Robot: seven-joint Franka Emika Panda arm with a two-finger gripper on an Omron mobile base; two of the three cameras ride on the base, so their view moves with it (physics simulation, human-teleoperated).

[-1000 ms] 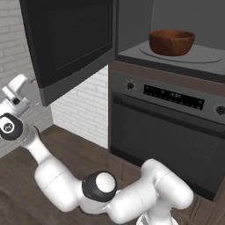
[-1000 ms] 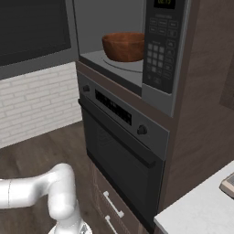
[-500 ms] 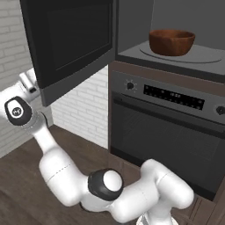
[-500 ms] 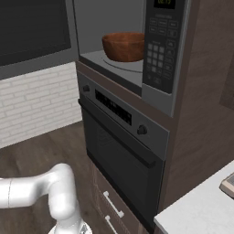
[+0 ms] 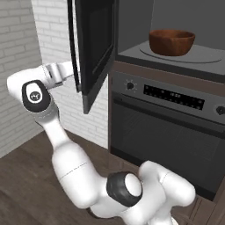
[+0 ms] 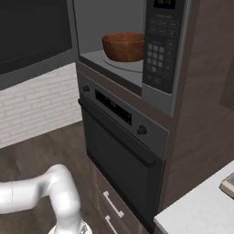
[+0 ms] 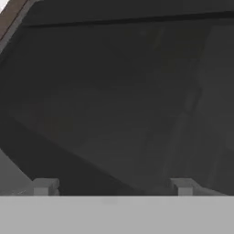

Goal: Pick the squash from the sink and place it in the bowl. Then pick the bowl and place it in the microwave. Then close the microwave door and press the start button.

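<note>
Behind the microwave door (image 5: 94, 41), at 9 o'clock of the cavity, the gripper (image 7: 112, 186) sits with fingers spread wide, pinching nothing, pads near the dark glass. Step in hand looks like closing the door; it's roughly half swung. Next move calls for a steady push toward 3 o'clock until it latches, then the start button. Bowl (image 5: 172, 42), reddish-brown wood, deep and round, sits on the turntable inside the microwave (image 6: 132, 68). Squash can't be made out.
</note>
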